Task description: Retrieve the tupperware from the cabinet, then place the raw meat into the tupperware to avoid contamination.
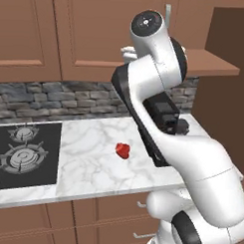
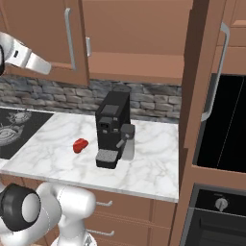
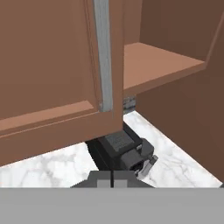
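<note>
The raw meat (image 1: 123, 151) is seen lying on the marble counter (image 1: 93, 158), a small red lump out in the open; in the right base view it (image 2: 80, 145) is found just left of the black coffee machine (image 2: 114, 129), near it but apart from it; the tupperware cannot be made out for certain in these views. Above the counter the cabinet (image 2: 139, 33) is shown with its right door (image 2: 199, 72) swung open, the long silver handle (image 2: 215, 72) carried on that door's edge; a bare wooden shelf (image 2: 137, 65) is revealed inside; the left door (image 2: 43, 33) is seen closed, its own bar handle (image 2: 70, 38) running vertically. In the hand view the closed door's handle (image 3: 103, 52) is seen close ahead, the shelf (image 3: 153, 61) to its right, the coffee machine (image 3: 122, 151) below on the counter. The end effector (image 3: 113, 179) is held up before the cabinet, its fingertips (image 3: 104, 180) pressed together with nothing between them. A stone backsplash (image 1: 55, 99) is seen behind the counter; a black hob (image 1: 23, 153) is set at its left end; a dark oven (image 2: 223, 125) stands to the right of the cabinet.
</note>
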Tool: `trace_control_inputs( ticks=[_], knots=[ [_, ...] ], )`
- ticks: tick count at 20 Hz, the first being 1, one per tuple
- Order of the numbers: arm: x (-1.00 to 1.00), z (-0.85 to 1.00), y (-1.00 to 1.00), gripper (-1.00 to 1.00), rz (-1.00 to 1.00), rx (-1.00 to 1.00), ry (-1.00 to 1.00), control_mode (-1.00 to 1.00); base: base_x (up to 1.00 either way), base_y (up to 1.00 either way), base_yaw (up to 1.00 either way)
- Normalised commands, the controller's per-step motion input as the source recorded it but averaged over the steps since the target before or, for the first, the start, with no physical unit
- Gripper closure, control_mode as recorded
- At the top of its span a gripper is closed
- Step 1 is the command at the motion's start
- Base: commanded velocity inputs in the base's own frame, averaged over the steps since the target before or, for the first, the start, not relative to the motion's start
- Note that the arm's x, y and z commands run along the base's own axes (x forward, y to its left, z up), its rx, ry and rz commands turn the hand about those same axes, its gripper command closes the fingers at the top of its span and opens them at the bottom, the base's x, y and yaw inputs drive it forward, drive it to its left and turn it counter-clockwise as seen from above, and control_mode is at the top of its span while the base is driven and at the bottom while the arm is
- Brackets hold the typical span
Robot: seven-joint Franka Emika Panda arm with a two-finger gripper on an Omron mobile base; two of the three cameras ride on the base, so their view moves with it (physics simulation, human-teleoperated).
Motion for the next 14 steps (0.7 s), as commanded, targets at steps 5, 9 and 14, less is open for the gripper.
trace_control_inputs(
  ticks=[5,9,14],
  knots=[
    [-0.73,0.0,0.2,1.0,-0.06,0.0,0.07,-1.0,0.0,0.0,0.0],
    [-0.64,0.05,-0.21,-1.0,-0.07,0.0,0.0,-1.0,0.0,0.0,0.0],
    [-0.78,0.12,-0.35,-1.0,-0.08,0.02,0.0,-1.0,0.0,0.0,0.0]
  ],
)
